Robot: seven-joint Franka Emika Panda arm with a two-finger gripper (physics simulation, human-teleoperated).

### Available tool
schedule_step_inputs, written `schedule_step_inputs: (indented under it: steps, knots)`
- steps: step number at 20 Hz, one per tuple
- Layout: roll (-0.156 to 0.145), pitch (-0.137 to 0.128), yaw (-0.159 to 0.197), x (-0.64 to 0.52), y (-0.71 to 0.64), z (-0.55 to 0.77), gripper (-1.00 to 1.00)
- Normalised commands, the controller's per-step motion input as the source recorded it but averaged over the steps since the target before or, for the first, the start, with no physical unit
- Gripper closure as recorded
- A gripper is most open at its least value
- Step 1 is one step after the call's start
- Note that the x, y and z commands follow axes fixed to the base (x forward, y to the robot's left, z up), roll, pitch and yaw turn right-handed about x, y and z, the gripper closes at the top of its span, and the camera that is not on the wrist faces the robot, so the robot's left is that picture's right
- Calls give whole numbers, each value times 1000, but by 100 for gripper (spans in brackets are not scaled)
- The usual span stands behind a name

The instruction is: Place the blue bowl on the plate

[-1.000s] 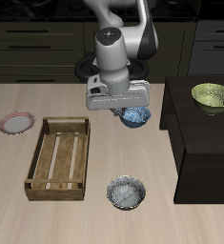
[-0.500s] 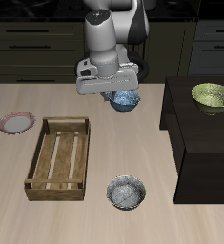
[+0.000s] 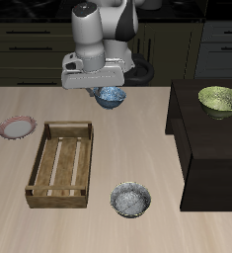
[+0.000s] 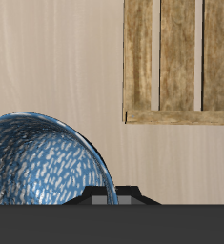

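Jaws closed on the blue bowl (image 3: 111, 96) hold it raised above the desk (image 3: 127, 148), behind the wooden crate (image 3: 61, 164). Lifting looks done; carrying across to the plate (image 3: 17, 127), well apart near the desk's edge, and lowering remain.

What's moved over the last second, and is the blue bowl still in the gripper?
The gripper has carried the blue bowl across the table, away from the dark cabinet and toward the side where the plate lies. The bowl still hangs under the gripper, apparently held. The plate, the wooden crate, the grey-white speckled bowl and the yellow-green bowl have not moved.
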Motion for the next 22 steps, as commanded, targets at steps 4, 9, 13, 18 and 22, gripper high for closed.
schedule_step_inputs:
  steps: [4, 9, 13, 18, 22]
  knots:
    - [-37, -18, -22, -226, -433, 36, 100]
    - [1, 6, -16, -210, -454, 54, 100]
    - [-17, 10, -10, -139, -364, 33, 100]
    - [0, -22, 13, -223, -374, 62, 100]
    - [-23, -2, -21, -154, -350, 64, 100]
